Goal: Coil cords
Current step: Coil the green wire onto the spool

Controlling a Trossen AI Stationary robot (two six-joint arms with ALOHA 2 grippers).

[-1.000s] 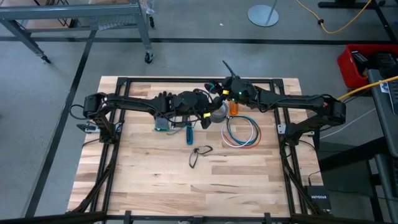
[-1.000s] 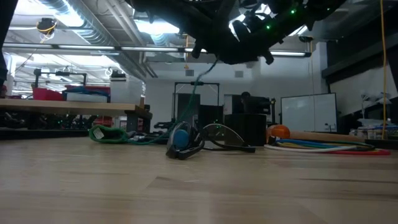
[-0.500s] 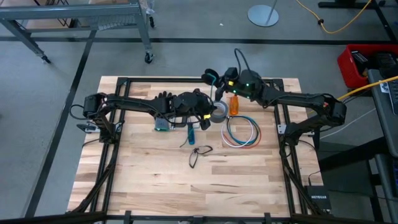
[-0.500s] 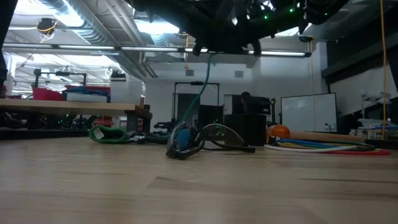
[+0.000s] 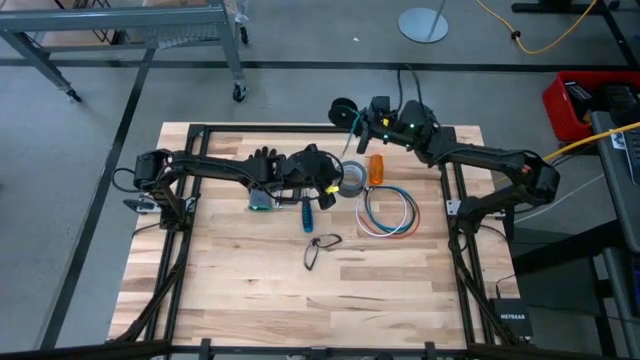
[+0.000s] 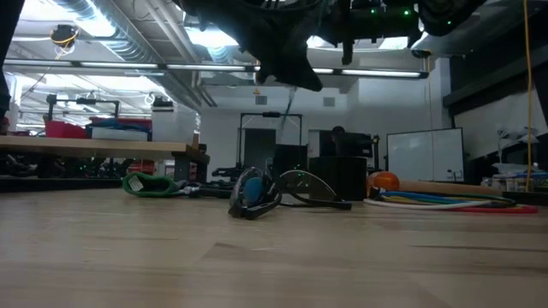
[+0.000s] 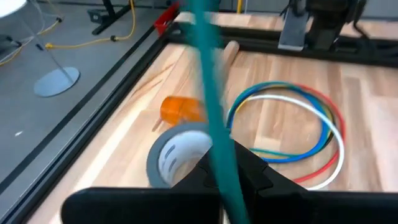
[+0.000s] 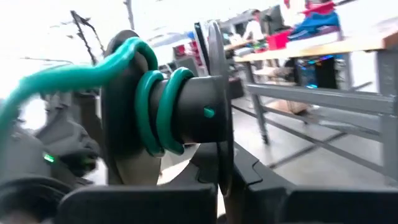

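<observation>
We see the cords (image 5: pixel 388 212), thin, smooth wires in white, blue and red-orange, lying flat as a loose ring on the pale, wood-grained table (image 5: pixel 230 290), near its right side, just beside the grey tape roll (image 5: pixel 351 180) and an orange cylinder (image 5: pixel 376 168); as a near-circle the ring has no clear long axis, and we cannot tell which way its ends point. The left claw (image 5: pixel 322 188) hovers beside the tape roll, its dark fingers clamped on a teal cord (image 7: pixel 214 118) that runs taut up to the right claw (image 5: pixel 362 122) above the table's far edge. That claw is closed on a black spool (image 8: pixel 186 112), a smooth drum between flat discs, with two glossy teal turns wrapped around it. A blue-handled tool (image 5: pixel 306 214) and a pair of dark glasses (image 5: pixel 320 247) lie on the planks closer to the middle, while a green-edged glove cuff (image 6: pixel 152 184) rests farther left in the low view.
</observation>
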